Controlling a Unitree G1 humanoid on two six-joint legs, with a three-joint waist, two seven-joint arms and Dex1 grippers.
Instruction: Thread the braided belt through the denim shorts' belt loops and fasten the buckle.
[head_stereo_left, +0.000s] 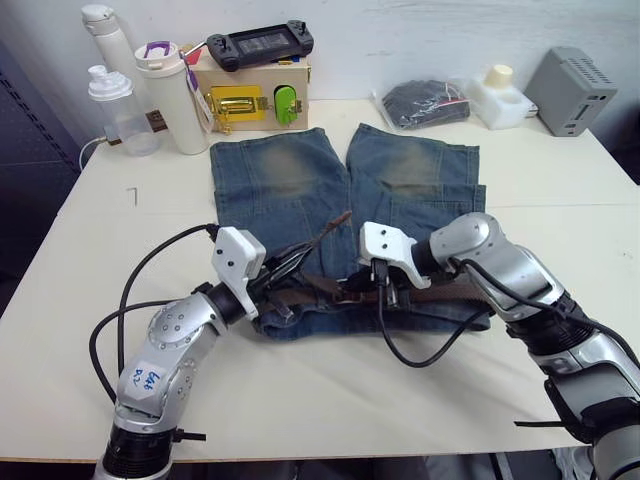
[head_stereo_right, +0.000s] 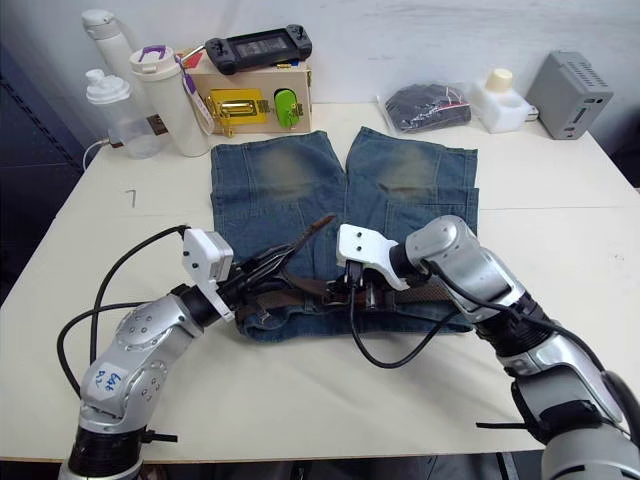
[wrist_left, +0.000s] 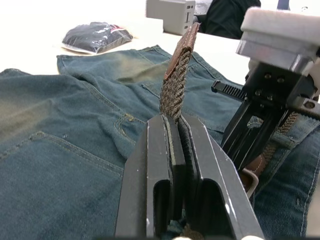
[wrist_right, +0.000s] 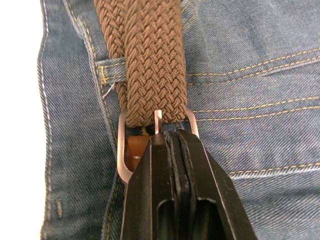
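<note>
Left hand (wrist_left: 172, 132) clamps the braided belt (wrist_left: 175, 85); right hand (wrist_right: 167, 137) clamps the buckle (wrist_right: 122, 150).

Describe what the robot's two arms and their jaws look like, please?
Both arms are rounded silver-grey metal with black joints and loose black cables looping beside them. Each wrist carries a white angular block. The left gripper and right gripper have flat black fingers. The left arm bears a white sticker with blue handwriting.

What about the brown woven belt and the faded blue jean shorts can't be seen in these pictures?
- Right wrist view: right gripper hides part of the copper-coloured metal buckle.
- Head views: arms cover the denim shorts' waistband, so the threaded loops can't be counted.
- Left wrist view: left gripper hides the braided belt below its fingers.
</note>
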